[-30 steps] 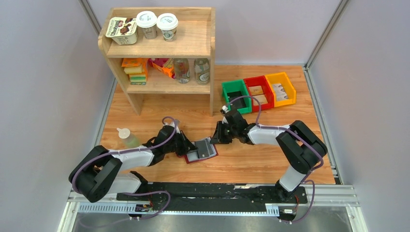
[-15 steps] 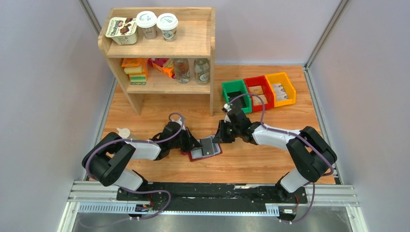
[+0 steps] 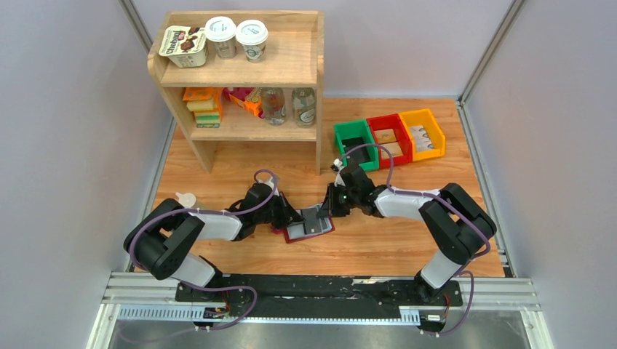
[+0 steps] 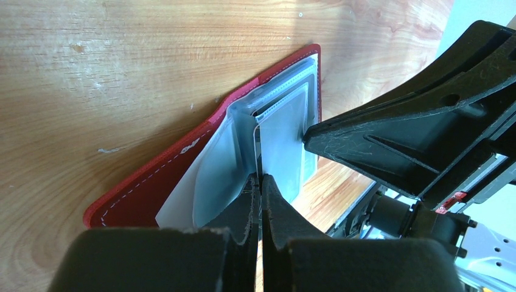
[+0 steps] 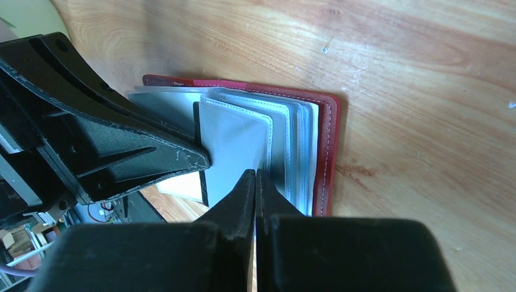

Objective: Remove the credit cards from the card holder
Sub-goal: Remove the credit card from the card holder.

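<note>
We find the card holder (image 3: 308, 230) open midway along the table's (image 3: 378, 251) near edge. The left gripper (image 4: 260, 180) pinches a sleeve (image 4: 228, 164), and the right gripper (image 5: 255, 175) is clenched at the leaves. Pulling apart may tear plastic or drag it.

A wooden shelf (image 3: 291, 62) is parked far left on the table (image 3: 240, 163), with a tub (image 3: 183, 45) and two lidded cups (image 3: 220, 36) on top. A green bin (image 3: 339, 138), a red bin (image 3: 372, 125) and a yellow bin (image 3: 437, 132) are lined up far right.
</note>
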`<state>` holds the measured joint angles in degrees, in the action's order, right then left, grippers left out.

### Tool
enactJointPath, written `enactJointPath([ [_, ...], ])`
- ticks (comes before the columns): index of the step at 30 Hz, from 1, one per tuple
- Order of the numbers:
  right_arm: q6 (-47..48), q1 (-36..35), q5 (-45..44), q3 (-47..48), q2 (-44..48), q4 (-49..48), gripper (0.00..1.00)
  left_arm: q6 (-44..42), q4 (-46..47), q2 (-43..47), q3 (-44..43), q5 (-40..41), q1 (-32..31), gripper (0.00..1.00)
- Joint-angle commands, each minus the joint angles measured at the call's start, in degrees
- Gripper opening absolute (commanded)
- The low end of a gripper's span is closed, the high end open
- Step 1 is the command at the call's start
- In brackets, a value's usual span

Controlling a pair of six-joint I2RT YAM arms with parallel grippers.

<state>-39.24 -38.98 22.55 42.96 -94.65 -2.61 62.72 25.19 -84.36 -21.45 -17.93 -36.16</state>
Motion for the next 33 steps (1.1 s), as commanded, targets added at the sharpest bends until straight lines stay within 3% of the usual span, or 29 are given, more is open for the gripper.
enactJointPath([
  [1, -0.1, -0.2, -2.1, -1.5, -1.1, -1.0, 0.00, -0.9, -0.5, -0.3, 0.0, 1.0, 0.0, 0.00],
  [13, -1.3, -0.2, -4.3, -6.7, -0.4, -2.3, 0.00, 4.1, 4.2, 0.2, 4.2, 1.5, 0.1, 0.01],
  [24, -1.4, -0.2, -4.1, -7.2, -1.6, -3.0, 0.00, 5.3, 6.0, 1.5, 6.1, 1.9, 0.1, 0.13],
  [33, -1.2, -0.2, -3.8, -6.9, -2.7, -3.0, 0.00, 6.0, 9.8, 2.8, 8.1, 1.8, 0.1, 0.16],
])
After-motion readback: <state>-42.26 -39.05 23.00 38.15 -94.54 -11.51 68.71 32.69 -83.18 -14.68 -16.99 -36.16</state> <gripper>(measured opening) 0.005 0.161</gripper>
